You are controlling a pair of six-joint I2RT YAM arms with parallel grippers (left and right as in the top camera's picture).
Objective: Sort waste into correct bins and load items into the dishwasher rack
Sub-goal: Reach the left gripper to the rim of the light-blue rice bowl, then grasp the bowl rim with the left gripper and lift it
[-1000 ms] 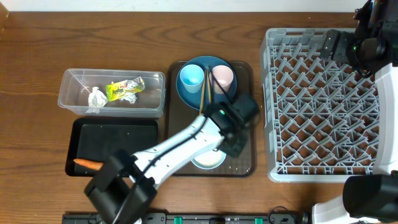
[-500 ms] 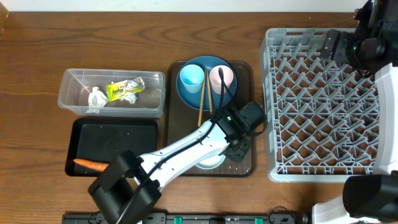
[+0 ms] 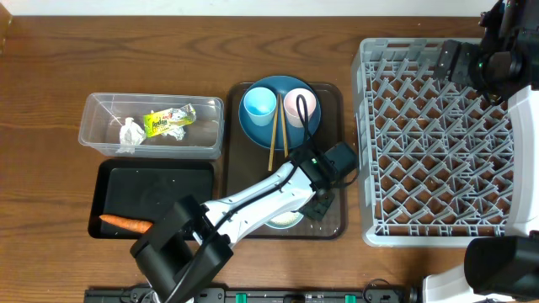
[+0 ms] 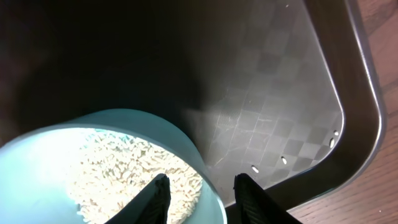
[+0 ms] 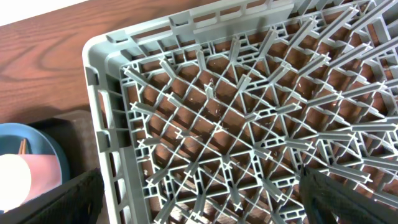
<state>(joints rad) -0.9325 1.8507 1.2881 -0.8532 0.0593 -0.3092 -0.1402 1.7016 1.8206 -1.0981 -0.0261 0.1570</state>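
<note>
In the last 1 second the left tool (image 4: pixel 203 182) has moved a little toward the near right corner of the brown serving tray (image 3: pixel 333 225) and has come down over the light-blue bowl (image 3: pixel 282 222), which itself has not shifted. Its jaws have kept the same half-narrowed gap and are not clenched. In the left wrist view 1 finger (image 4: pixel 158 196) hangs inside the bowl, above the white rice grains (image 4: pixel 118 177). The other finger stands outside, so the bowl's rim lies between them, and I can see no clear contact yet. I judge this to be the approach for a grasp on the rim, so that the rice can be tipped into a bin before the bowl goes to the dishwasher rack (image 3: pixel 438 143). The right tool (image 5: pixel 205 200) has stayed spread wide and empty above the far edge of the rack, well apart from the bowl.
</note>
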